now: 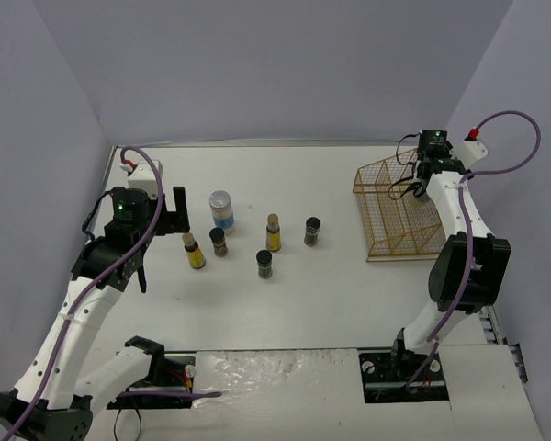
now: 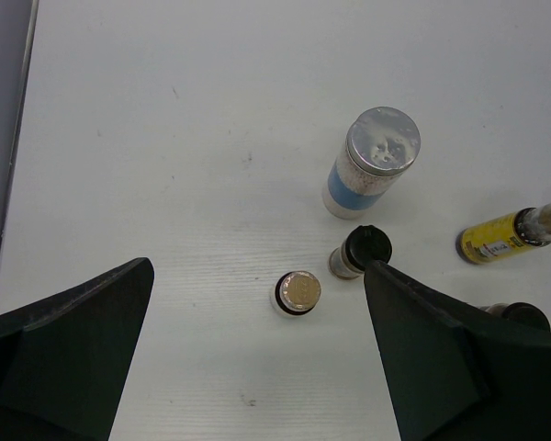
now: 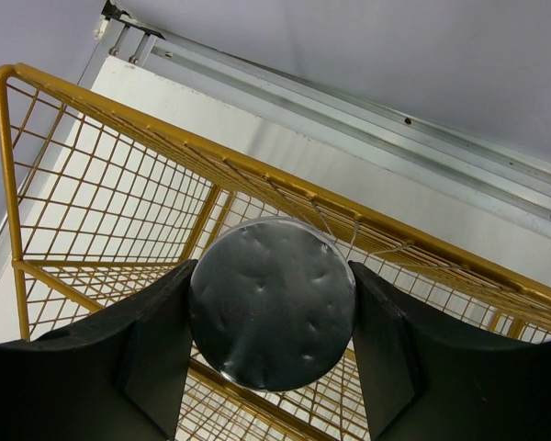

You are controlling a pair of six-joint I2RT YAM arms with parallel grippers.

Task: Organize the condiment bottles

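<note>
While my right gripper (image 3: 271, 276) pinches a round silver-lidded jar (image 3: 272, 322) above the yellow wire basket (image 1: 399, 207) at the far right, six other condiment bottles (image 1: 273, 231) stand clustered left of centre on the white table (image 1: 349, 294). My left gripper (image 2: 259, 276) hovers over them, jaws spread wide, holding nothing. I judge these jars light, rigid, smooth and possibly breakable, best taken around the body just under the cap. Neighbours stand close together, so room for the jaws is tight; bare table lies between cluster and basket, whose wire rim could snag.
</note>
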